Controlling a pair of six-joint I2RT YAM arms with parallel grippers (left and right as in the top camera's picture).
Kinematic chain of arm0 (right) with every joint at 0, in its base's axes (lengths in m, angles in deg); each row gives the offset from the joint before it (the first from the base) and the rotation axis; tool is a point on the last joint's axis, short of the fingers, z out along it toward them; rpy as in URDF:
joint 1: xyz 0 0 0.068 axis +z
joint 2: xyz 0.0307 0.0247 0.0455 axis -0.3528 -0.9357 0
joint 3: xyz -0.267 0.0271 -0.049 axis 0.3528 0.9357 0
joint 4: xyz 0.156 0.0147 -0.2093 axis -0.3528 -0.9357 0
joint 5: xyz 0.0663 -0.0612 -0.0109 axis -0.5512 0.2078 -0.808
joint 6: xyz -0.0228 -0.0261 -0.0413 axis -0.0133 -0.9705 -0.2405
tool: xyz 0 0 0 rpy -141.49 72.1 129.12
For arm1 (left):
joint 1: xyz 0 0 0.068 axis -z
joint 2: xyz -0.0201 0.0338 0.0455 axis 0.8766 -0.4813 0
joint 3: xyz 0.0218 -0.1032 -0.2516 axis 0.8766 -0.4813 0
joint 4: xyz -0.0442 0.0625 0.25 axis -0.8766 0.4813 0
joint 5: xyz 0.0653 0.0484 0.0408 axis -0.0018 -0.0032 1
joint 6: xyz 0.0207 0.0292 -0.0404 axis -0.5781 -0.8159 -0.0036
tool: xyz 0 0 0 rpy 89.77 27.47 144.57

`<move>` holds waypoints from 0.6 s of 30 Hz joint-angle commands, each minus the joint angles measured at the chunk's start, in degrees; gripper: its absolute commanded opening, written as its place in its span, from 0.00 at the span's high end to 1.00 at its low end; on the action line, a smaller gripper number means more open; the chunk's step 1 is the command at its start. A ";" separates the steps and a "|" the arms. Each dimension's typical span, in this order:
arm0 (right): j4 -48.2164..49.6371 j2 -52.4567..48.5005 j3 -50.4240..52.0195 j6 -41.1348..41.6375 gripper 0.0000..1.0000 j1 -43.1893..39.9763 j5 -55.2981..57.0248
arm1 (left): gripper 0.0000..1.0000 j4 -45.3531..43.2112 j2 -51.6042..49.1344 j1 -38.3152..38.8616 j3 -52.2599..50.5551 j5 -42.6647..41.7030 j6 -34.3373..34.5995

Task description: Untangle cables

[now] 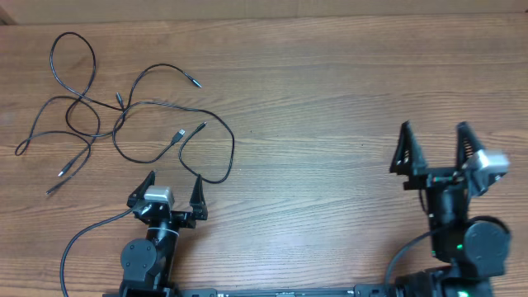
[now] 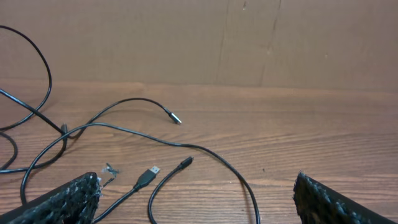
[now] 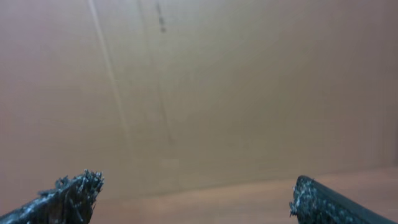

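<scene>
Nearest, the left gripper (image 1: 174,178) is seen with jaws spread wide and nothing held. The right gripper (image 1: 434,126) is likewise parted and empty. Just beyond the left one, the cables (image 1: 80,98) are found sprawled in crossing loops across the far-left of the table (image 1: 330,82).

The table (image 1: 330,91) is brown wood, or a wood-look board, with a long clear grain. It looks smooth and matt with a faint sheen. The cables (image 1: 120,107) on the table have smooth black sheaths, slightly glossy, like rubber or plastic. One plug (image 2: 148,175) shows a bright metal tip. Behind the table stands a cardboard wall (image 2: 186,37), dull brown and creased. The left gripper (image 1: 174,181) and right gripper (image 1: 435,130) look like matt black plastic, and their fingers (image 2: 65,199) have rough, ragged edges.
</scene>
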 commanded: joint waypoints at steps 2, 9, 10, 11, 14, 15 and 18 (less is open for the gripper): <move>11.41 4.26 12.74 5.44 0.00 -0.13 -2.36 | 0.01 0.07 0.63 -0.44 -0.24 -0.37 -0.68; 15.52 9.97 23.45 8.39 0.00 -0.13 -2.05 | 0.00 0.07 0.61 -0.42 -0.24 -0.37 -0.68; 13.64 10.93 23.58 8.28 0.00 -0.15 -2.10 | 0.00 0.07 0.61 -0.42 -0.24 -0.39 -0.68; 10.91 12.09 23.56 8.28 0.00 -0.15 -2.08 | 0.00 0.07 0.61 -0.42 -0.22 -0.39 -0.68; 2.75 15.85 23.56 8.13 0.00 -0.15 -1.68 | 0.00 0.07 0.61 -0.44 -0.24 -0.39 -0.68; -0.55 17.40 23.56 8.11 0.00 -0.15 -1.66 | 0.00 0.07 0.61 -0.42 -0.24 -0.37 -0.68; -9.73 21.70 23.56 8.11 0.00 -0.15 -0.83 | 0.00 0.07 0.61 -0.44 -0.22 -0.39 -0.68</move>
